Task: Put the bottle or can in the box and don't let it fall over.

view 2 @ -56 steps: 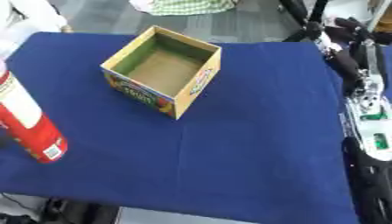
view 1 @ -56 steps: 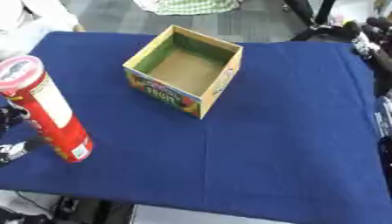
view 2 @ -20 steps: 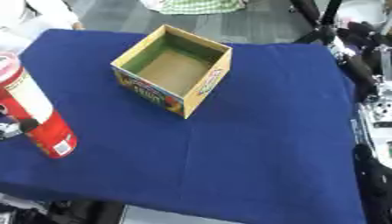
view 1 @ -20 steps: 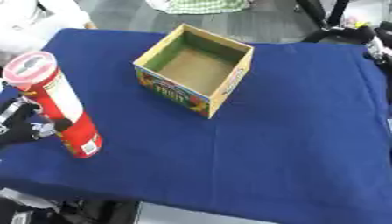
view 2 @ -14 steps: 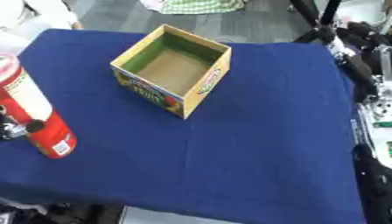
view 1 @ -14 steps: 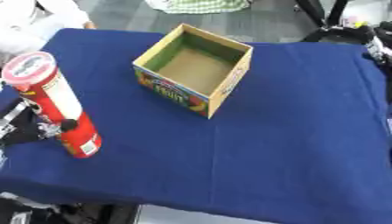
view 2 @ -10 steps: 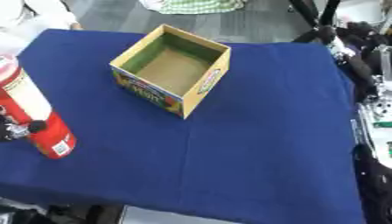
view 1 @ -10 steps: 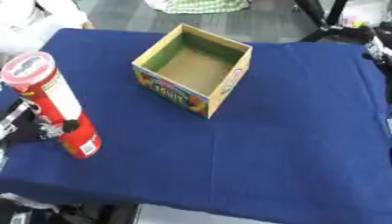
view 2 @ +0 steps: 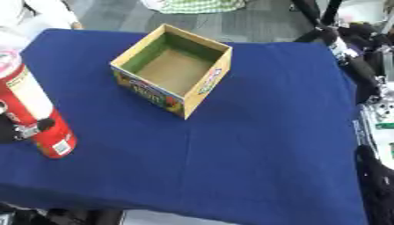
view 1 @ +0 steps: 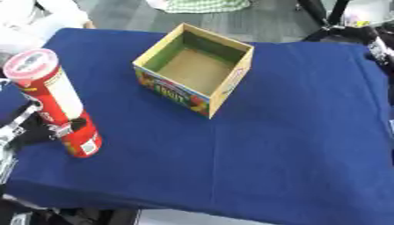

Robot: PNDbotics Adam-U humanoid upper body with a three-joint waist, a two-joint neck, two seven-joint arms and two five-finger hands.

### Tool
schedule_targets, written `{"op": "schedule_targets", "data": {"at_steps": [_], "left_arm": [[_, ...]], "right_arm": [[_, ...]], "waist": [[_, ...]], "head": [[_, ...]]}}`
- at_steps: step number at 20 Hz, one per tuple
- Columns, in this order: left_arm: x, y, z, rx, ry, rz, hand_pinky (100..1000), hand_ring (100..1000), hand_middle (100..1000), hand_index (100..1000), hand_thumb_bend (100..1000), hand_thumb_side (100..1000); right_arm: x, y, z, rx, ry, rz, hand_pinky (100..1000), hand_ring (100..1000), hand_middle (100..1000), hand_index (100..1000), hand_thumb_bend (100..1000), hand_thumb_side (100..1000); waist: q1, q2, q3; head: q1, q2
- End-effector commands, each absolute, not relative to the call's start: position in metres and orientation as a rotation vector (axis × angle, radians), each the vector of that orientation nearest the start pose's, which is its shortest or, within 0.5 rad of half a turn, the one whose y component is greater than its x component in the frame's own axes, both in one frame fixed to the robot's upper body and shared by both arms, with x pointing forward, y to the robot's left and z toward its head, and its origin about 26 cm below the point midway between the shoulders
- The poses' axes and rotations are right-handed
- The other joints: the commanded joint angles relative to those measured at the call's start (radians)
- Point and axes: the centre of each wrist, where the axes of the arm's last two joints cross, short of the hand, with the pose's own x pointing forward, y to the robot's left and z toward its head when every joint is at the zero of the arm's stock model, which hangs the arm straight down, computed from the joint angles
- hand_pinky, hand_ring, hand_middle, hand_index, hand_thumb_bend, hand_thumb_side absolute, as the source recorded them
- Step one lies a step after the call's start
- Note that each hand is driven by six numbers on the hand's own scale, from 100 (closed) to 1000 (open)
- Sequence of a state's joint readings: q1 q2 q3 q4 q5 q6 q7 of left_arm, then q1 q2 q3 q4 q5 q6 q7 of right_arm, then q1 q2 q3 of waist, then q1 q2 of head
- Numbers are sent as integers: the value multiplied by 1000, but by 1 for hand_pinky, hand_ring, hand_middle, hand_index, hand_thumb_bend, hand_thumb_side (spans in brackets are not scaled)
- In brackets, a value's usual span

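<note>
Left eye view
Can (view 1: 55, 102): tall red & white tube w/ a red lid. Stands upright near the left edge of the counter (view 1: 292, 145), well apart from the box.
Left hand (view 1: 31, 125): comes in from the left edge, low by the can. Black fingers (view 1: 67, 128) curl round the can's lower part, so it is holding the can.
Box (view 1: 195, 69): open cardboard box, top open, brown floor inside w/ green inner walls, bright print on the outer front. Sits toward the far middle of the counter, turned w/ one corner facing near. Nothing shows inside it.
Counter: covered w/ a dark blue cloth w/ faint fold lines.

Right eye view
Can: at the far left, partly cut off by the edge. Upright, base on the blue cloth.
Left hand: only a bit shows at the left edge. One dark fingertip (view 2: 45, 125) lies on the front of the can, just above the small white label near the base.
Box: left of centre, far half of the counter, apart from the can.
Right hand (view 2: 372, 121): white & black parts at the right edge, off the side of the counter. Can't tell if it is wide or narrow.
</note>
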State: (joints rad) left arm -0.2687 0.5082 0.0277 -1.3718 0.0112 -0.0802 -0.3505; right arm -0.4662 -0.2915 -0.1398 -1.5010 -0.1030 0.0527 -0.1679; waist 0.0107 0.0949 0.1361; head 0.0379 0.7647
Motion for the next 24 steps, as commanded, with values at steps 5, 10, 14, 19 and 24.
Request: {"op": "schedule_targets", "data": {"at_steps": [5, 10, 14, 19, 24], "left_arm": [[344, 379, 82, 191, -1626, -609, 1000, 986, 703, 567, 455, 388], [342, 382, 84, 204, -1630, -589, 1000, 968, 681, 515, 314, 368], [341, 382, 87, 210, -1639, -568, 1000, 960, 670, 489, 243, 399], [342, 380, 95, 213, -1662, -556, 1000, 949, 653, 466, 183, 396], [344, 376, 109, 208, -1702, -543, 1000, 944, 647, 459, 155, 392]], "right_arm": [[381, -305, 152, -256, -1955, -62, 731, 951, 1000, 793, 702, 427], [381, -306, 152, -256, -1954, -64, 731, 951, 1000, 793, 700, 430], [380, -306, 151, -255, -1954, -65, 732, 951, 1000, 794, 700, 432], [380, -306, 151, -256, -1953, -64, 732, 952, 1000, 794, 701, 430], [380, -306, 151, -257, -1952, -63, 732, 952, 1000, 794, 700, 431]], "waist": [[3, -8, -2], [5, -10, -1], [5, -11, 1], [5, -11, 2], [6, -11, 2]], "head": [[-3, 5], [-9, 5], [-10, 5], [-10, 5], [-13, 5]]}}
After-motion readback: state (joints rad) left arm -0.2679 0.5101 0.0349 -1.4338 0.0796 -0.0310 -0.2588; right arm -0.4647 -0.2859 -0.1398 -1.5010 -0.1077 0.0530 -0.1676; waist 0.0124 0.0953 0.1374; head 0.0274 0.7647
